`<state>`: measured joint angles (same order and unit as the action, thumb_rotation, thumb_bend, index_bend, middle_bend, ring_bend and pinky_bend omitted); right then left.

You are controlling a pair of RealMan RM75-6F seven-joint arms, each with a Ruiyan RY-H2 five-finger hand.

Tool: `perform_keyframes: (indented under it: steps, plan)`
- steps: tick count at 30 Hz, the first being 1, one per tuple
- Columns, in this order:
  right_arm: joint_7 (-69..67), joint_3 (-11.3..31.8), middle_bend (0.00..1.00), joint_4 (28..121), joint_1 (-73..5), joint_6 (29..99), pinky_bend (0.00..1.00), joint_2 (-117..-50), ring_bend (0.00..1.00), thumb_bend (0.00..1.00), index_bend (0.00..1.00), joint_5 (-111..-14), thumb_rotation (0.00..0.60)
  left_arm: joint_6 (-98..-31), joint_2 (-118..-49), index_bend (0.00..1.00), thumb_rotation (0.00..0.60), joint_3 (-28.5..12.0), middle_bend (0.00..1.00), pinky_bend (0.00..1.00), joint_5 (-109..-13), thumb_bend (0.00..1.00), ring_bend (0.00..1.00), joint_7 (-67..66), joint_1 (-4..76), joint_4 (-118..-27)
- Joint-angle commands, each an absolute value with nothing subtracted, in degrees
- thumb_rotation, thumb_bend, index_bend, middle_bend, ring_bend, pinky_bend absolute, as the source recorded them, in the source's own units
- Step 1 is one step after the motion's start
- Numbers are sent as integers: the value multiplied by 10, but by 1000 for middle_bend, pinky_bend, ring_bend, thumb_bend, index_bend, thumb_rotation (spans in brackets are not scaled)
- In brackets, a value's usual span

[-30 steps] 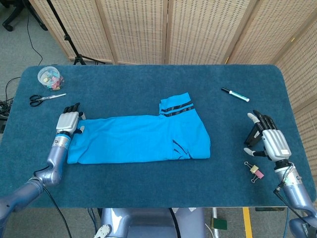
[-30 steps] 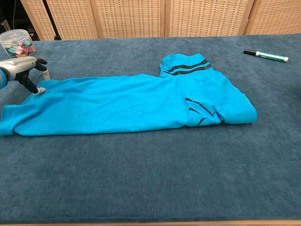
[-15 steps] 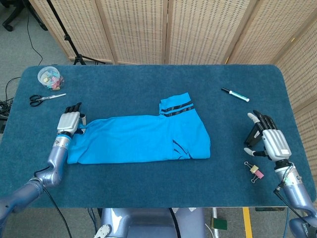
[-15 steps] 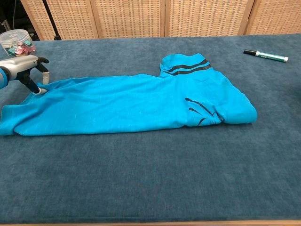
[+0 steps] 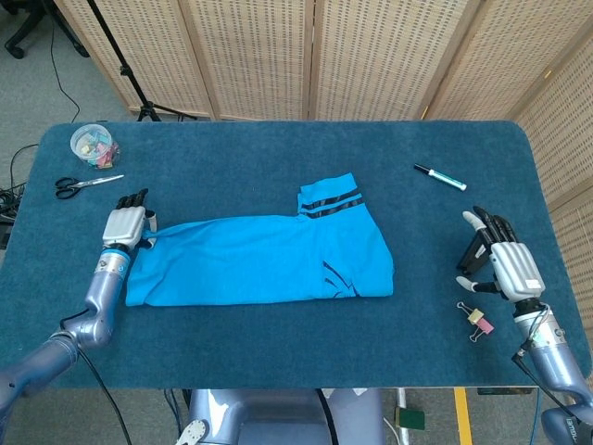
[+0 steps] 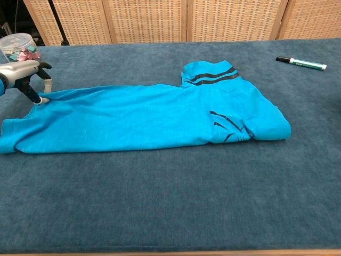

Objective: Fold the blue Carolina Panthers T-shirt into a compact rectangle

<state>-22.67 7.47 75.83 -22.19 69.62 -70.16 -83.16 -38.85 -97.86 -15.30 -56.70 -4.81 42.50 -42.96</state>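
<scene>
The blue T-shirt (image 5: 269, 260) lies on the table as a long band, with its black-striped sleeve (image 5: 331, 200) sticking up at the right end. My left hand (image 5: 122, 225) is at the shirt's far left corner. In the chest view the left hand (image 6: 24, 74) pinches that corner of the T-shirt (image 6: 149, 117) with a fingertip on the cloth. My right hand (image 5: 505, 260) is held above the table well right of the shirt, fingers spread and holding nothing. It does not show in the chest view.
The blue table (image 5: 278, 352) also carries a marker (image 5: 439, 177) at the back right and a binder clip (image 5: 476, 321) beside my right hand. Scissors (image 5: 83, 184) and a clear jar of clips (image 5: 94, 144) sit at the back left. Wicker screens stand behind.
My left hand has risen slightly, and its grip has narrowed. The right hand has not moved.
</scene>
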Motion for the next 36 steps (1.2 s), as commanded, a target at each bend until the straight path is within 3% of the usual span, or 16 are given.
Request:
perform_keyframes:
  steps: [1, 23, 36]
  plan:
    - [-227, 75, 0, 758, -222, 696, 5, -701, 0, 0, 0, -832, 600, -386, -976, 781, 600, -154, 0, 0, -566, 710, 0, -48, 425, -425]
    - [-223, 74, 0, 762, -222, 697, 5, -700, 0, 0, 0, -833, 600, -312, -939, 786, 600, -150, 0, 0, -575, 711, 0, -13, 419, -280]
    - [-218, 74, 0, 760, -223, 695, 5, -703, 0, 0, 0, -831, 600, -201, -931, 787, 600, -134, 0, 0, -618, 718, 0, 69, 420, -137]
